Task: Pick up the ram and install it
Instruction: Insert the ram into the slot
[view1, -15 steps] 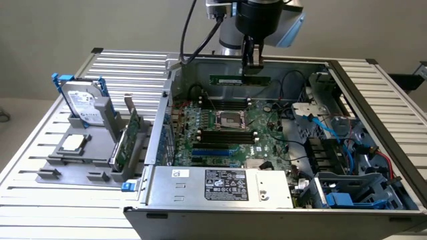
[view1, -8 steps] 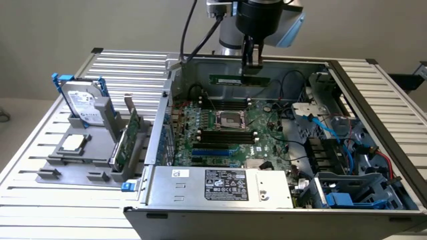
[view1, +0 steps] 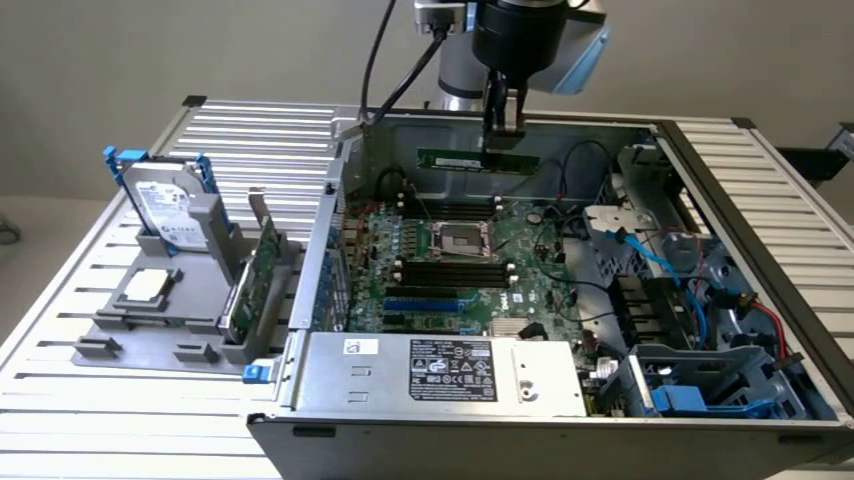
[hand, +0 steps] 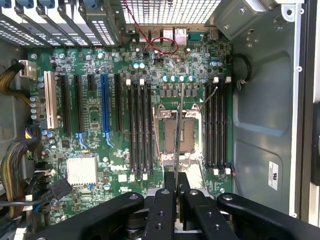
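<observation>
The pincer (view1: 505, 138) is clamped shut on the ram (view1: 478, 160), gripping the green stick by its upper edge near its middle, so the stick hangs level just beneath the fingertips. It hangs inside the open computer case (view1: 400, 425), well above the motherboard (view1: 541, 270) and touching nothing else. In the wrist view the pincer (hand: 176, 195) holds the ram (hand: 178, 125) edge-on, a thin line reaching away from the fingers and crossing over the processor socket (hand: 189, 137) far below. Banks of black memory slots (hand: 140, 130) lie on either side of that socket, none directly under the stick. In the exterior view the socket (view1: 461, 238) and the slots (view1: 454, 272) sit below the pincer. Well apart from the pincer, outside the case to the exterior view's left, a grey holder (view1: 120, 330) carries a hard drive (view1: 171, 205), a wide green card (view1: 260, 275) and a silver processor chip (view1: 147, 285).
</observation>
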